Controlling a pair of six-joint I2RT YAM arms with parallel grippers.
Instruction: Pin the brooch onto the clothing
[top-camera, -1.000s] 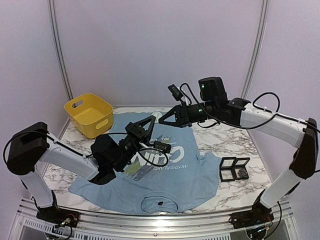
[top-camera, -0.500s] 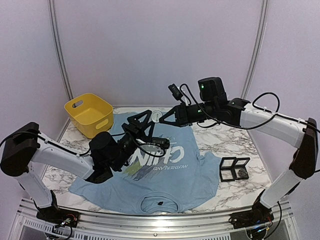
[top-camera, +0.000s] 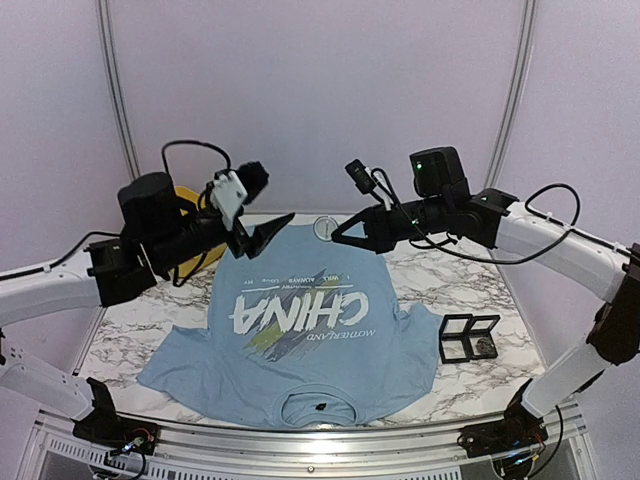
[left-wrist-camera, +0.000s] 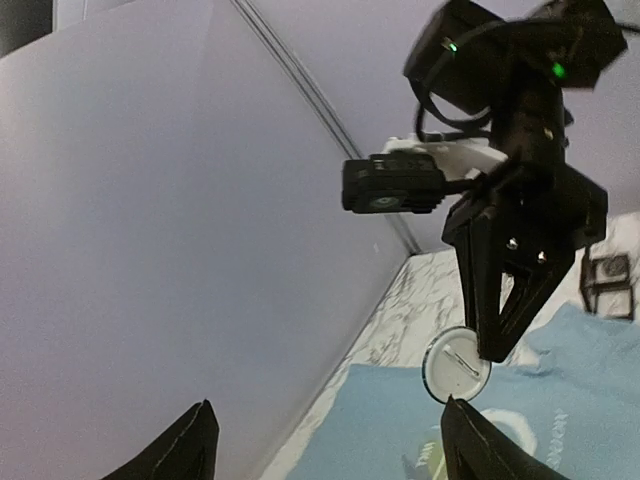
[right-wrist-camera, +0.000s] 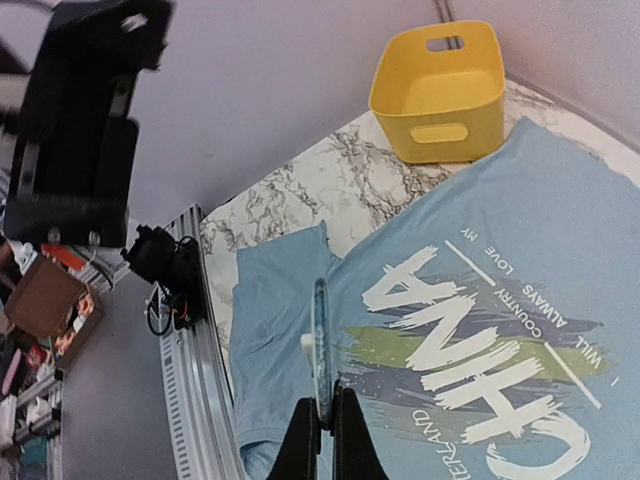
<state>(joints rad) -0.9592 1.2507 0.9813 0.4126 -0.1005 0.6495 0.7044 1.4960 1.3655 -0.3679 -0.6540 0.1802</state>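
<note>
Pale lilac walls (top-camera: 300, 90); curved white poles (top-camera: 115, 90); grey-veined marble table (top-camera: 460, 288); metal rail (top-camera: 300, 441) in front

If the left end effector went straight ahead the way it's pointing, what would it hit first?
Probably the brooch held by the right end effector, facing the open left end effector above the clothing. Depth is unclear, so it might pass beside it.

Matt blue cloth T-shirt (top-camera: 330, 365) on a smooth marble-look table (top-camera: 470, 290) (the yellow bin (right-wrist-camera: 440, 125) looks plastic).

right gripper (right-wrist-camera: 322, 402): pinching brooch (right-wrist-camera: 319, 330), apparently edge-on | T-shirt (right-wrist-camera: 500, 200) flat | yellow bin (right-wrist-camera: 440, 90) beyond
</note>
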